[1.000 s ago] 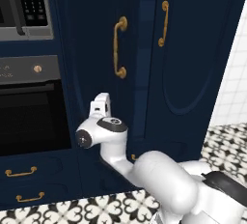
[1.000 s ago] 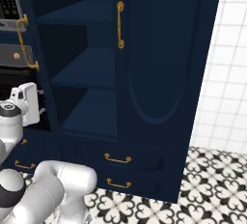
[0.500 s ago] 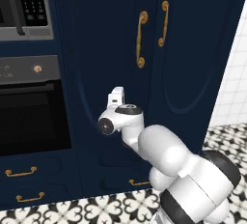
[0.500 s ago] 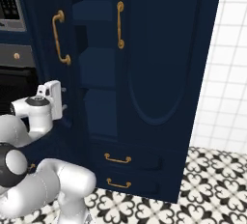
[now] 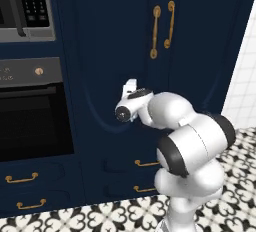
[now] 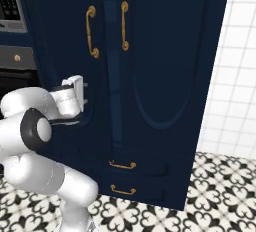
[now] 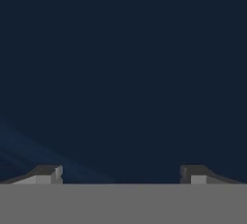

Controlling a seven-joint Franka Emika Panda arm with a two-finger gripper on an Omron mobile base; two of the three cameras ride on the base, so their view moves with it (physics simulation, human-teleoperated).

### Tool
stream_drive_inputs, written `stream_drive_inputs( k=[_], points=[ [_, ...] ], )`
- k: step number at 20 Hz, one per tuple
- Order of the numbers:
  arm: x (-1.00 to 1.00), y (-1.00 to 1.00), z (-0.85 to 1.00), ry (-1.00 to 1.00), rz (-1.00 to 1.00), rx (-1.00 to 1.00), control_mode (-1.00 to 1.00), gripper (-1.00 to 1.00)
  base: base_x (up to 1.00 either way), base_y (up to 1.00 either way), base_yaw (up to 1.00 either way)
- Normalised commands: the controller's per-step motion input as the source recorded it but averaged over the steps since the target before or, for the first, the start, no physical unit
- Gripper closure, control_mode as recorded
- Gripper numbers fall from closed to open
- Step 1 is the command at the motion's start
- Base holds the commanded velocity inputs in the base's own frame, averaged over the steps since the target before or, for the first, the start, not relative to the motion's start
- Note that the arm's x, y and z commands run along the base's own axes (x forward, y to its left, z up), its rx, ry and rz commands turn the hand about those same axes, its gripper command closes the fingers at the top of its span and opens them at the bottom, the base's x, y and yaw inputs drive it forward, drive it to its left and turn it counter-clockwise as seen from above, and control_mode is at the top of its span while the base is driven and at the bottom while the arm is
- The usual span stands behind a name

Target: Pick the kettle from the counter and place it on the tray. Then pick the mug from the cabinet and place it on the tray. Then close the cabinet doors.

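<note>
You are looking at the tall navy blue cabinet standing with its right door shut and its left door still partly open, their two vertical brass handles sitting side by side at the seam above two drawers with brass pulls.

A flat navy blue cabinet door is seen across the frame from edge to edge, very close to the camera. Its surface is plain and evenly dark over the upper and right parts. A slightly paler, soft streak is seen in the lower left of the frame, slanting down toward the bottom centre. The gripper is seen at the bottom edge, its two grey fingertips set far apart, one at the lower left and one at the lower right. Nothing is held between them; only the door surface is seen in the gap.
</note>
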Motion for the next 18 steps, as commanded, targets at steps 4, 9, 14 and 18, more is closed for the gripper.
stream_drive_inputs(
  k=[4, 9, 14, 18],
  points=[
    [0.96, -0.35, -0.19, 0.00, 0.00, 0.00, -1.00, -1.00, 0.00, 0.00, 0.00],
    [0.91, -0.30, -0.12, 0.01, 0.00, 0.00, -1.00, -1.00, 0.00, 0.00, 0.00],
    [0.83, -0.21, 0.00, 0.05, 0.00, 0.00, -1.00, -1.00, 0.00, 0.00, 0.00],
    [0.81, -0.23, -0.06, 0.08, 0.00, 0.00, -1.00, -1.00, 0.00, 0.00, 0.00]
  ],
)
